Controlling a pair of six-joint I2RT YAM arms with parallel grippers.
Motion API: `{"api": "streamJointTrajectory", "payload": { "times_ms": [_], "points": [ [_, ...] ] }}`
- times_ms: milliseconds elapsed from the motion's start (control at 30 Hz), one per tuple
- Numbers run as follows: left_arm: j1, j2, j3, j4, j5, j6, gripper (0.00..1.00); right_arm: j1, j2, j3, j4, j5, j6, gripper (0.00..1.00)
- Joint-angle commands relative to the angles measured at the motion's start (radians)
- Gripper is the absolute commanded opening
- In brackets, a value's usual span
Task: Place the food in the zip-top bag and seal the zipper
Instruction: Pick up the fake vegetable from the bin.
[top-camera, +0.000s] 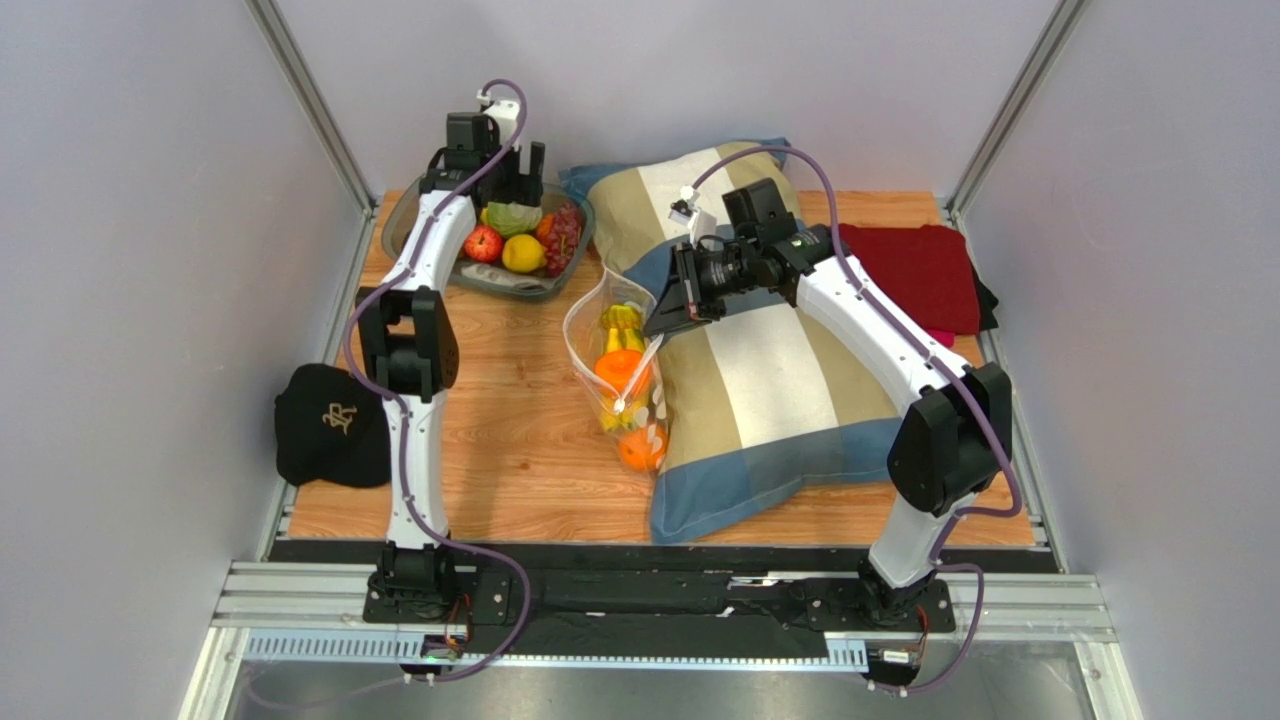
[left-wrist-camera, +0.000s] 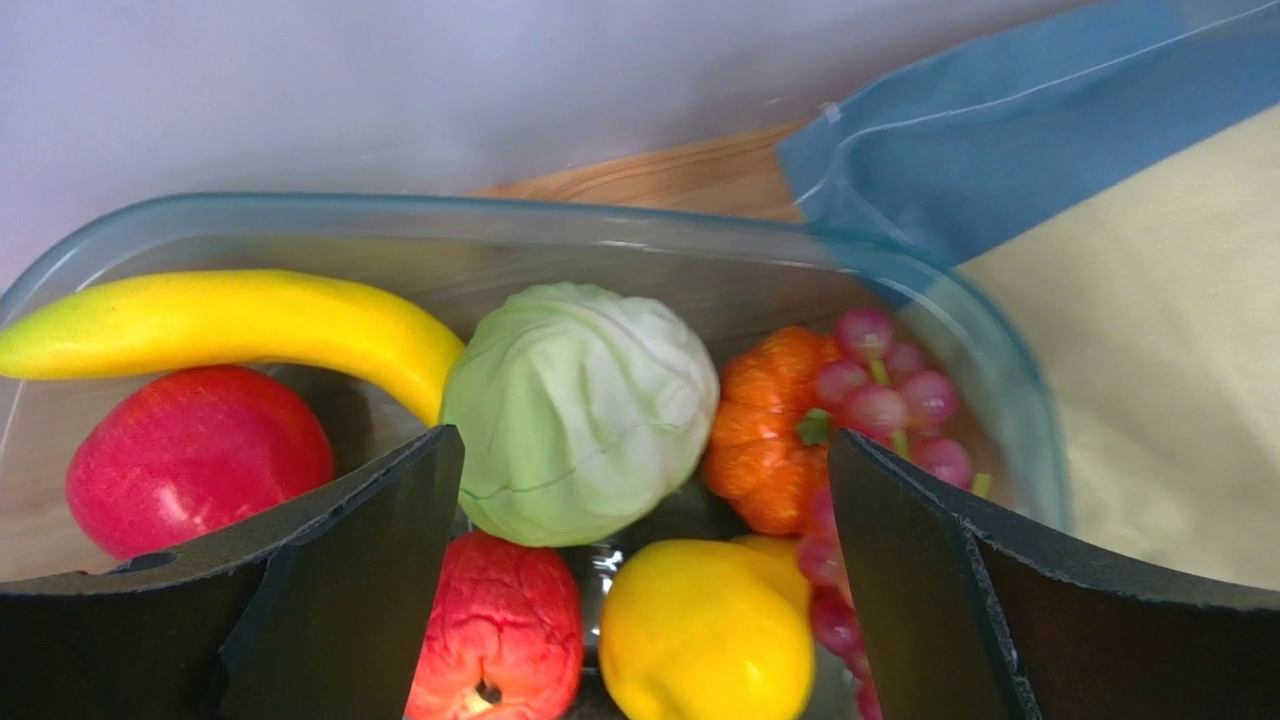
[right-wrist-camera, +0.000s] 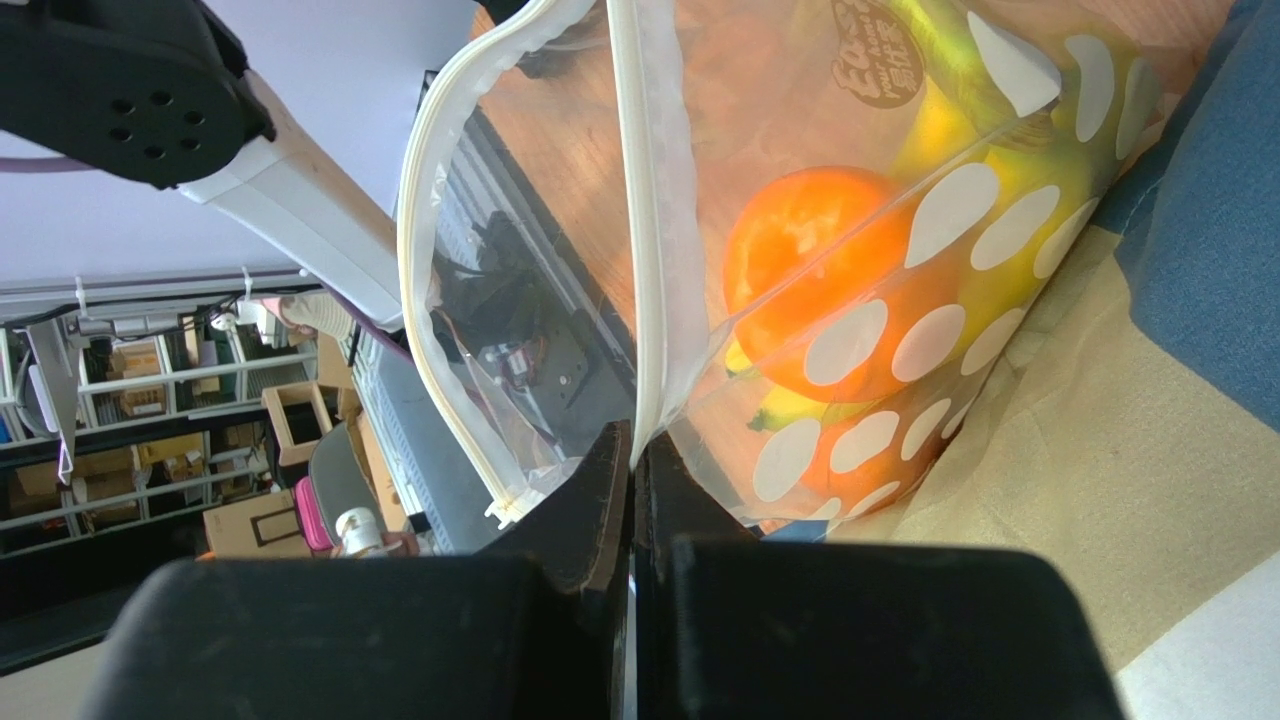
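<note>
Both engaged | left pincer (left-wrist-camera: 643, 443) spread over round green cabbage (left-wrist-camera: 579, 413) for pickup | right pincer (right-wrist-camera: 631, 450) pinches clear dotted plastic bag (right-wrist-camera: 932, 225) so its mouth stays open

Against the pillow's (top-camera: 766, 375) left edge lies the zip-top bag (top-camera: 589, 342), oranges (top-camera: 619, 371) and bananas (top-camera: 622, 318) in it. Behind-left of the pillow, bowl (top-camera: 403, 228) holding food (top-camera: 523, 252); cloth (top-camera: 917, 270) right; cap (top-camera: 331, 425) far left.
</note>
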Motion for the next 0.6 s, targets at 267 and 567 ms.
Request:
{"api": "streamJointTrajectory", "payload": {
  "times_ms": [267,567],
  "points": [
    [0.017,0.126,0.077,0.048,-0.024,0.103,0.99,-0.003,-0.007,0.032,0.04,-0.031,0.014,0.0],
    [0.02,0.191,0.151,-0.001,-0.004,0.113,0.81,-0.004,0.003,0.036,0.042,-0.023,0.012,0.0]
  ]
}}
